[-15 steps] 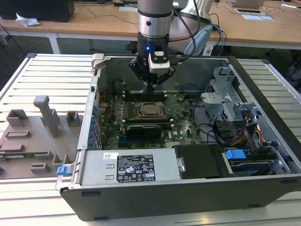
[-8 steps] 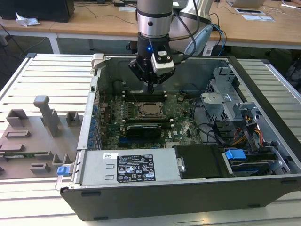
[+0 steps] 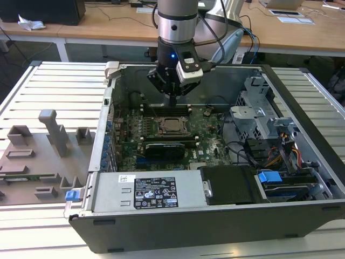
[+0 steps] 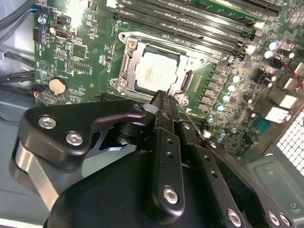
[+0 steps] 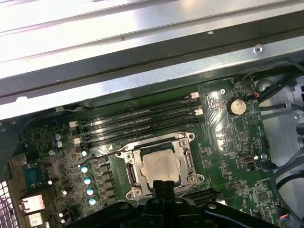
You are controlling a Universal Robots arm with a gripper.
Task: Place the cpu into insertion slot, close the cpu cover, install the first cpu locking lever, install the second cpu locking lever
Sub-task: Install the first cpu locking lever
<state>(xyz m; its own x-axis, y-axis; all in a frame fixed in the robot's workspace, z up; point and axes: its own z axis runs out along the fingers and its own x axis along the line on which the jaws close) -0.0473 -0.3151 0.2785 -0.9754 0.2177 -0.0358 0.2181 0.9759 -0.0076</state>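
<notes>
While the gripper (image 4: 161, 98) hangs low inside the computer case (image 3: 215, 232), anything beneath its tip is at risk. Its jaws are drawn narrow, the fingers pressed together with nothing held between them. Under them spreads the green board (image 5: 223, 137). The memory slots (image 5: 137, 124) lie on the far side of the socket from the jaws. The socket (image 4: 122, 83) sits just ahead of the jaws, near but not touching. The cover frame (image 5: 159, 145) lies flat around the chip (image 4: 156, 71), which rests seated in the socket's middle. A thin wire lever (image 5: 107, 153) runs out from one socket corner; I cannot tell whether it is latched.

As I judge it, the chief danger is the tip slipping off so thin a wire and driving into the chip's top or the small parts of the board beside the socket. A push at a poor angle could bend the lever or miss its hook, leaving the cover loose. A descent off line could also strike the memory slots.
</notes>
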